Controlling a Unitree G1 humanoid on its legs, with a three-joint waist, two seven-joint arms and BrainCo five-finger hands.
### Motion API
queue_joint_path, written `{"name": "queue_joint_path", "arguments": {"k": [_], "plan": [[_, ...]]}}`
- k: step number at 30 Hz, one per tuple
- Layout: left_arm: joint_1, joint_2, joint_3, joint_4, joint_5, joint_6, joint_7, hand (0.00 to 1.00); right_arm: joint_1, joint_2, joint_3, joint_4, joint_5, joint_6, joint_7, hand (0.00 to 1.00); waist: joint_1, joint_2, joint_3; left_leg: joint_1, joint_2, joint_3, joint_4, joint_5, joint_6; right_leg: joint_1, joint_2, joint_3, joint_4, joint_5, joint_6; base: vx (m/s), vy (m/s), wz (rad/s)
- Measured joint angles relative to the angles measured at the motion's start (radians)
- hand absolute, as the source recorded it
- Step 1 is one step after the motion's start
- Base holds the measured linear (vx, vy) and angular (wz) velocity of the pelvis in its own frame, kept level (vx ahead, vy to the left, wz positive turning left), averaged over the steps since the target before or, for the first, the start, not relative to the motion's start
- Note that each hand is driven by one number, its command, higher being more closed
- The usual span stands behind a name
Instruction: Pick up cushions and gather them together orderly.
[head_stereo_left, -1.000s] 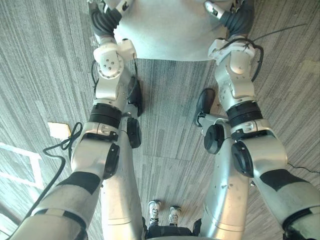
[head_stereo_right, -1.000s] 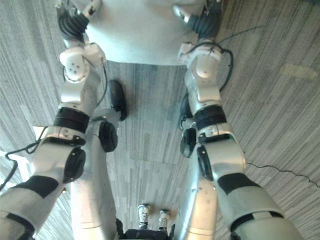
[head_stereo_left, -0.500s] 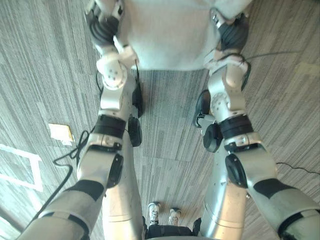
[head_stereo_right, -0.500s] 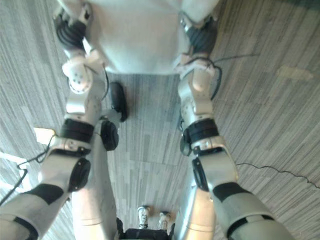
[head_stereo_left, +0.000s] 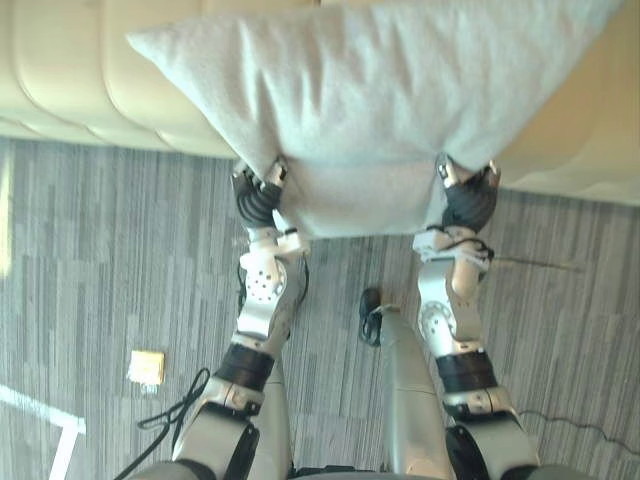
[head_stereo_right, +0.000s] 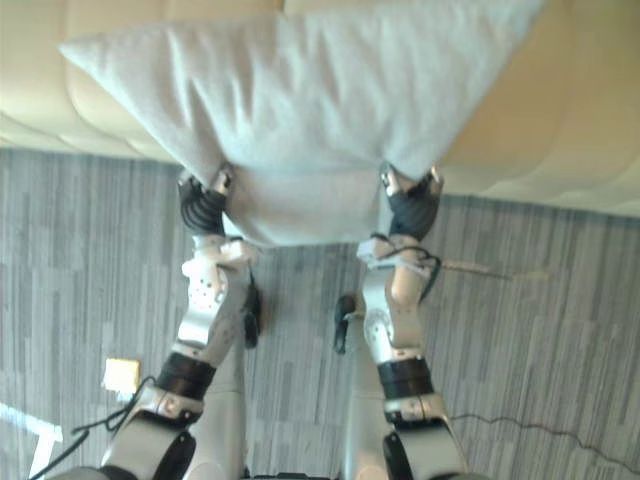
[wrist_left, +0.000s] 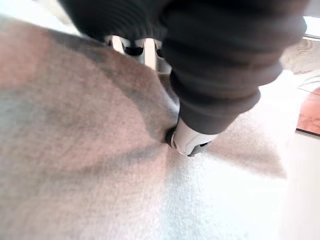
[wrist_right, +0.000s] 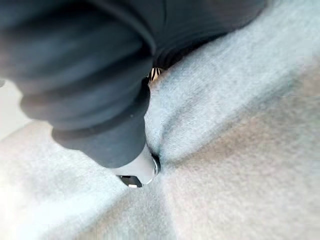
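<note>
Left eye view: gripping the pale grey cushion (head_stereo_left: 370, 90) by its near edge with the left robot hand (head_stereo_left: 262, 188) and the right robot hand (head_stereo_left: 468, 190), holding it clear of the floor (head_stereo_left: 100, 250); unlike a second ago, now facing a cream sofa (head_stereo_left: 60, 80), with both hands raised much higher. Right eye view: showing the same hold, cushion overlapping the sofa front, contact impossible to tell. Left wrist view: pinching a fold of fabric between thumb and fingers. Right wrist view: digging the thumb into a crease, likewise clamping. Probably still lifting the cushion before placing.
</note>
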Motion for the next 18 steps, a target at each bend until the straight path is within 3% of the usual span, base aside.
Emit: {"name": "queue_joint_path", "arguments": {"k": [4, 7, 9, 11, 12, 14, 16, 17, 18], "plan": [[0.181, 0.002, -0.031, -0.094, -0.003, -0.008, -0.039, 1.0, 0.187, -0.002, 0.058, -0.089, 0.0, 0.009, 0.033, 1.0, 0.007, -0.001, -0.078, 0.23, 0.0, 0.029, -0.161, 0.015, 0.002, 0.23, -0.001, -0.012, -0.172, 0.028, 0.012, 0.19, 0.011, -0.05], [0.246, 0.018, -0.047, -0.145, -0.003, -0.021, -0.055, 1.0, 0.253, -0.003, 0.078, -0.142, 0.0, 0.008, 0.05, 1.0, 0.007, -0.004, -0.115, 0.314, -0.001, 0.047, -0.209, 0.015, 0.003, 0.315, -0.002, -0.012, -0.228, 0.04, 0.027, 0.16, 0.046, -0.09], [0.288, 0.026, -0.055, -0.184, -0.003, -0.032, -0.081, 1.0, 0.301, -0.004, 0.08, -0.184, -0.002, 0.007, 0.075, 1.0, 0.011, -0.006, -0.132, 0.4, -0.002, 0.062, -0.241, -0.004, 0.017, 0.366, -0.011, -0.016, -0.205, 0.07, 0.079, 0.12, 0.078, -0.17], [0.304, 0.045, -0.069, -0.185, -0.003, -0.034, -0.083, 1.0, 0.329, -0.003, 0.08, -0.186, -0.004, 0.009, 0.081, 1.0, 0.009, -0.008, -0.133, 0.468, -0.004, 0.078, -0.235, -0.044, 0.034, 0.338, -0.026, -0.013, -0.039, 0.117, 0.13, 0.06, 0.09, -0.1], [0.312, 0.051, -0.073, -0.185, -0.003, -0.034, -0.084, 1.0, 0.337, -0.003, 0.08, -0.186, -0.01, 0.01, 0.081, 1.0, 0.009, -0.01, -0.134, 0.49, -0.006, 0.08, -0.234, -0.053, 0.036, 0.325, -0.033, -0.012, 0.018, 0.145, 0.122, 0.06, 0.066, -0.07], [0.336, 0.057, -0.077, -0.185, -0.008, -0.033, -0.087, 1.0, 0.358, -0.002, 0.082, -0.186, -0.039, 0.017, 0.081, 1.0, 0.008, -0.011, -0.14, 0.56, -0.014, 0.086, -0.236, -0.078, 0.045, 0.289, -0.052, -0.016, 0.156, 0.261, 0.097, 0.09, 0.068, -0.1], [0.339, 0.057, -0.078, -0.185, -0.01, -0.03, -0.087, 1.0, 0.359, -0.003, 0.081, -0.183, -0.04, 0.02, 0.081, 1.0, 0.009, -0.012, -0.149, 0.588, -0.007, 0.087, -0.25, -0.088, 0.054, 0.263, -0.061, -0.02, 0.201, 0.321, 0.073, 0.11, 0.033, -0.09], [0.339, 0.059, -0.078, -0.185, -0.01, -0.03, -0.087, 1.0, 0.362, -0.003, 0.081, -0.174, -0.047, 0.019, 0.081, 1.0, 0.009, -0.016, -0.157, 0.604, -0.004, 0.087, -0.272, -0.091, 0.056, 0.248, -0.069, -0.044, 0.202, 0.256, 0.042, 0.17, -0.036, -0.01], [0.339, 0.058, -0.079, -0.185, -0.01, -0.031, -0.086, 1.0, 0.359, 0.002, 0.079, -0.154, -0.065, 0.019, 0.081, 1.0, 0.009, -0.034, -0.169, 0.623, -0.001, 0.083, -0.298, -0.092, 0.054, 0.248, -0.075, -0.072, 0.147, 0.17, 0.043, 0.19, -0.059, 0.02]]}}
